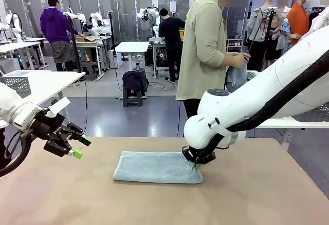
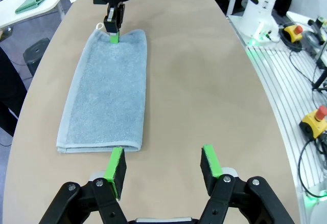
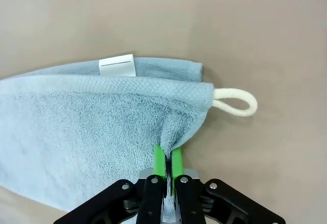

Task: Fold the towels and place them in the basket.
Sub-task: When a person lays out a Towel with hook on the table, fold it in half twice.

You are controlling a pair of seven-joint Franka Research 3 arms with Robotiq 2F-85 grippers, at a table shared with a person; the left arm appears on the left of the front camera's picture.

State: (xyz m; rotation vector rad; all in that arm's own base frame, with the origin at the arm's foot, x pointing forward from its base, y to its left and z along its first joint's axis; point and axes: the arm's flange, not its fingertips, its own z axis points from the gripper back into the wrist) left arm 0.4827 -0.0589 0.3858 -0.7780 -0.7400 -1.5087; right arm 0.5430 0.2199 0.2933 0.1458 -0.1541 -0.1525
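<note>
Where the left tool [image 1: 81,148] hangs: above the left end of the tabletop [image 1: 257,194], clear of everything, its jaws spread wide and empty.
Blue-grey towel [image 1: 154,167]: flat in the middle of the tabletop as a long doubled-over strip, with its layered short end just beside the left tool.
Feel: probably light, limp and soft. The terry pile should give the pads good friction, so slipping seems unlikely, and there is nothing to break.
Behaviour when lifted: it will likely sag and drape from whatever point holds it, and a single pinch may let the layers swing or part.
Hold points: the hemmed corners, taken through both layers. The free short end looks the natural place for the left tool.
White label [image 3: 117,65] and cord loop [image 3: 237,103]: at the right-hand short end, the loop lying out on the bare tabletop, untouched.
Right tool [image 1: 195,166]: pads pressed together on a pleat of terry at that end's edge, near the loop corner and low to the tabletop.
Mesh basket [image 1: 314,113]: seemingly on a white side table at far right, well apart from the towel.
</note>
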